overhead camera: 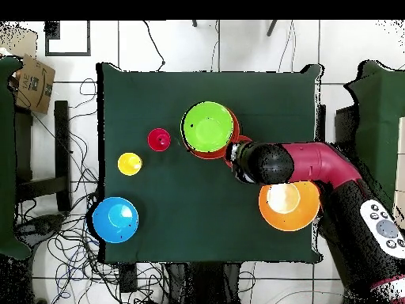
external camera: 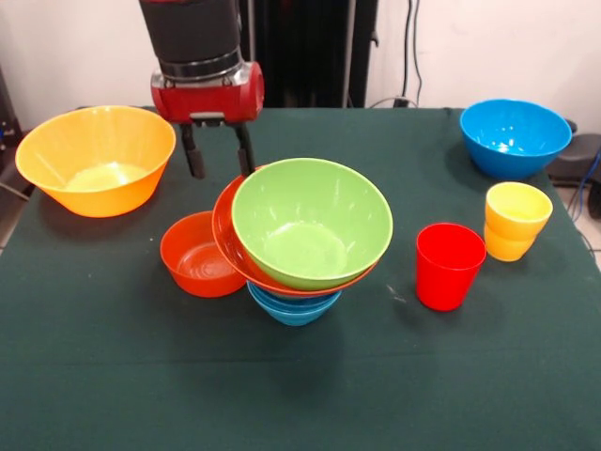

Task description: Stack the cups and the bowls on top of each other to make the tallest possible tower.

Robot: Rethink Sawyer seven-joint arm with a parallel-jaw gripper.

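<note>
Jaws (external camera: 219, 150) hanging apart and empty, fingers pointing down behind the tower's (external camera: 300, 240) far rim, just clear of it.

Noting things largest to smallest. Table (external camera: 113, 376): dark green cloth, carrying everything. Orange-yellow bowl (external camera: 96, 158): standing alone toward one far corner, well apart from the tower. Tower at mid-table: green bowl (external camera: 312, 222) tilting inside a red-orange bowl (external camera: 228, 225), both perching on a small blue bowl (external camera: 293, 305); the pile is leaning, so I am judging it unsteady. Blue bowl (external camera: 515, 136): sitting alone at the other far corner. Small red-orange bowl (external camera: 197, 256): touching the tower's side. Red cup (external camera: 449, 265) and yellow cup (external camera: 516, 220): standing near each other, apart from the tower.

Step in hand, as I am reading it: between placements, choosing the next piece. Next move is calling for reaching a loose cup without brushing the tilting pile.
</note>
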